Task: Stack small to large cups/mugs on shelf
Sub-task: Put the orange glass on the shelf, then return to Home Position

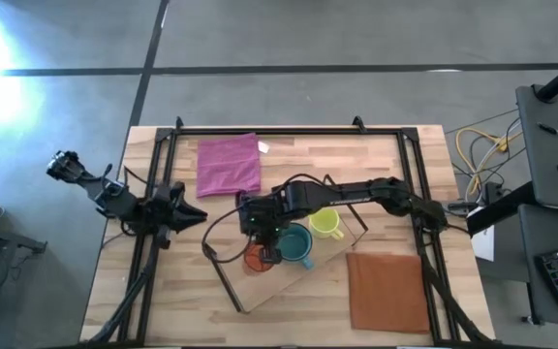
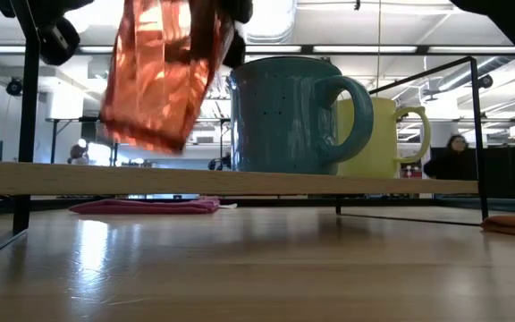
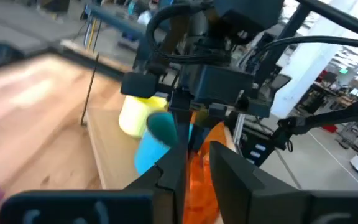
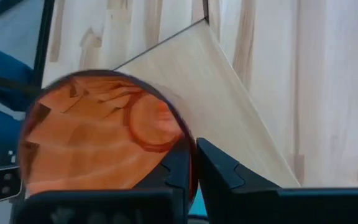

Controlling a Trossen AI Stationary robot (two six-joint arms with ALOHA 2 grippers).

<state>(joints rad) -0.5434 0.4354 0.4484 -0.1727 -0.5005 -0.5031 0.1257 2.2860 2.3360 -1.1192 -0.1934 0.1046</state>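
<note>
The small translucent orange-red cup (image 2: 155, 76) hangs tilted in my right gripper (image 4: 194, 165) above the near-left end of the shelf plank (image 2: 240, 182); it also shows in the high view (image 1: 256, 258). The teal mug (image 2: 284, 116) stands on its base on the plank, handle to the right. The yellow-green mug (image 2: 384, 134) stands on the plank behind it. In the high view the plank (image 1: 342, 250) lies slantwise, with the teal mug (image 1: 296, 244) and the yellow-green mug (image 1: 325, 223) on it. My left gripper (image 1: 194, 215) waits at the table's left, slightly open and empty. My right gripper pinches the cup's rim (image 4: 184, 138), one finger inside the cup and one (image 4: 225, 174) outside its wall. The fingers come from above, pointing down. The cup is lifted clear of the plank and hangs tilted, its bottom end (image 2: 141, 134) toward the left of the low view.
A pink cloth (image 1: 229, 165) lies at the table's far side and a brown square mat (image 1: 387, 291) at its near right. Dark frame rails (image 1: 415, 194) run along the table's sides. A person (image 2: 454, 156) sits in the room behind the table.
</note>
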